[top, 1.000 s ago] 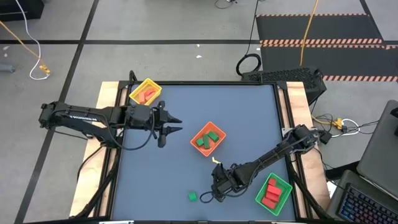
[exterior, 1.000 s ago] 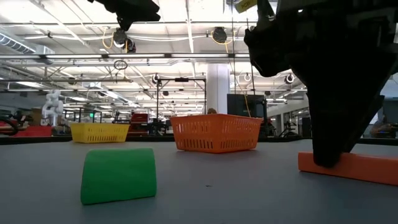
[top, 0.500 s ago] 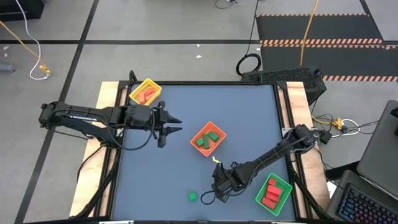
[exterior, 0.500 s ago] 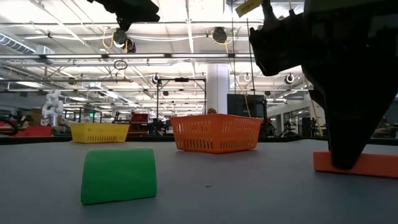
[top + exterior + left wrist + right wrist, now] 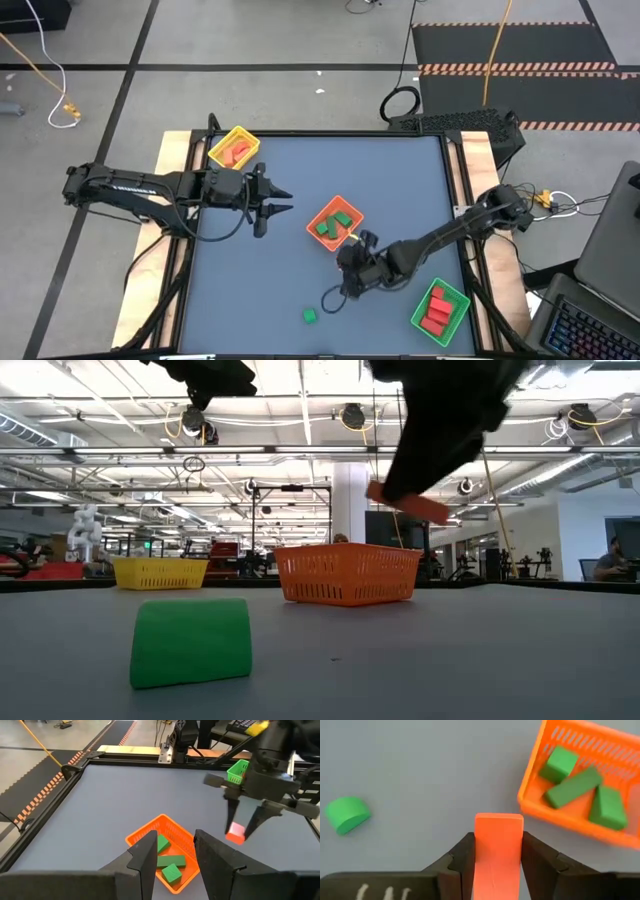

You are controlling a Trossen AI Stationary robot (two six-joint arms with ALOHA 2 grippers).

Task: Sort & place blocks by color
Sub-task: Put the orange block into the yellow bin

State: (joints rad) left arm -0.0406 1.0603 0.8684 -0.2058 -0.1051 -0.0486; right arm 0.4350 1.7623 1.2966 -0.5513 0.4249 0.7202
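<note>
Three trays sit on the desk (image 5: 400, 190): a yellow tray (image 5: 235, 148) at 10 o'clock near the far left corner, an orange tray (image 5: 334, 222) near the middle, and a green tray (image 5: 439, 311) at 5 o'clock by the near right corner. In the high view the yellow tray holds red blocks (image 5: 237, 152), the orange tray holds green blocks (image 5: 333, 225), and the green tray holds red ones (image 5: 435, 311).

One green half-round block (image 5: 310, 316) lies alone on the desk at 6 o'clock, well apart from every tray; the low view shows it resting on its flat side (image 5: 190, 641), and the right wrist view shows it off to one side (image 5: 347, 814).

The right gripper (image 5: 352, 283) hangs above the desk between the orange tray and the lone green block, just on the 5 o'clock side of the orange tray. Its jaws are clenched on a red brick (image 5: 497, 852), which fills the gap between the two fingers. The low view shows the brick (image 5: 407, 503) lifted clear of the desk and tilted. The left wrist view shows the same brick (image 5: 235, 831) pinched at the fingertips, beside the orange tray.

The left gripper (image 5: 278, 200) waits at 9 o'clock, pointing toward the orange tray. Its jaws stand partly apart and hold nothing.
</note>
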